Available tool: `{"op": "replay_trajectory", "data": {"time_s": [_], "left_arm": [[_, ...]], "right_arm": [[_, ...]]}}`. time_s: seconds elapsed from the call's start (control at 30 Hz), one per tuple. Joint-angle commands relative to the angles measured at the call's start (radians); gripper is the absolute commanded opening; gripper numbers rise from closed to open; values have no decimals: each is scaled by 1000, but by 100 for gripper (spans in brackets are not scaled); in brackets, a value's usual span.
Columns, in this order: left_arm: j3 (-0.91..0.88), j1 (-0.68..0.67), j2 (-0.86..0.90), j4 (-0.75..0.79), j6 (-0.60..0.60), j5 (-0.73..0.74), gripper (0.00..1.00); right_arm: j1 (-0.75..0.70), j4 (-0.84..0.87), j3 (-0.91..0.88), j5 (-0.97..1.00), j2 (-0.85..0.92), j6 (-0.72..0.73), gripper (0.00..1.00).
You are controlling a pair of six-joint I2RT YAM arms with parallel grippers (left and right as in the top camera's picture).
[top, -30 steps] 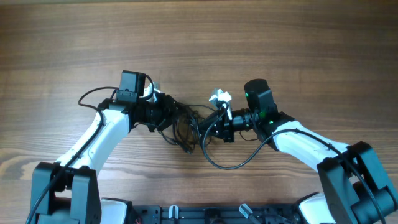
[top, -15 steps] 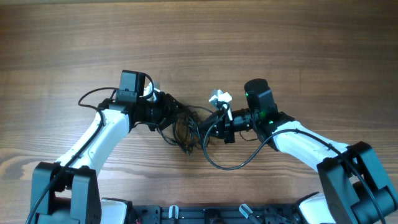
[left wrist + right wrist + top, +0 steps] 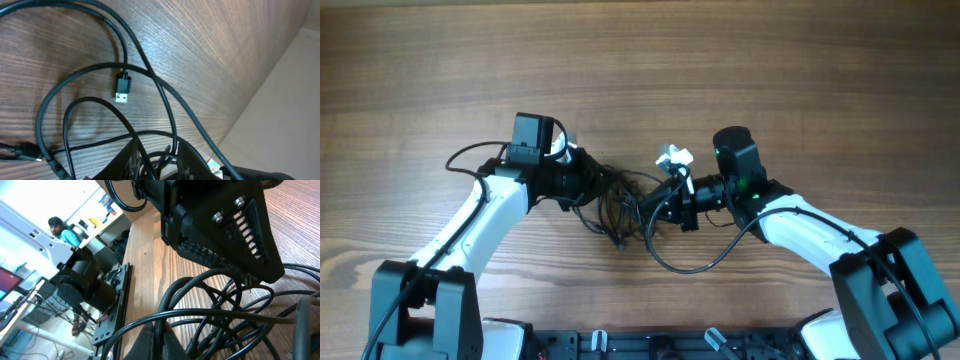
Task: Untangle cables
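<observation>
We see the cables [image 3: 618, 207] lying as a dark tangle on the wooden worktop [image 3: 770, 80], midway between the two arms and nearer its front edge. The left hand [image 3: 596, 184] reaches into the tangle from the left. In its wrist view its fingers [image 3: 129, 159] stand a little apart with several strands running between them, and we cannot tell whether they pinch any. Just ahead of it, one cord ends in a small USB plug [image 3: 122, 89] lying flat on the wood. The right hand [image 3: 648, 206] meets the tangle from the right, closed, with loops crossing over its tips [image 3: 156, 335]. We cannot tell whether a strand is caught there.
</observation>
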Motion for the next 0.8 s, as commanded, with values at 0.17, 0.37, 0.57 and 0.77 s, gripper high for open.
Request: {"op": "replay_trajectory", "data": {"time_s": [0.17,0.37,0.57,0.77], "left_arm": [[-3,-4,-10,-25,-45,34,27],[-3,-11,-10,-20,-47,27,12],[-3,-5,-10,-16,-47,-10,4],[-3,89,-10,-27,-35,-139,4]], "right_arm": [[-3,20,-3,-61,1,3,5],[-3,20,-3,-61,1,3,4],[-3,-2,-3,-69,1,3,4],[-3,-64,-3,-68,1,0,4]]}}
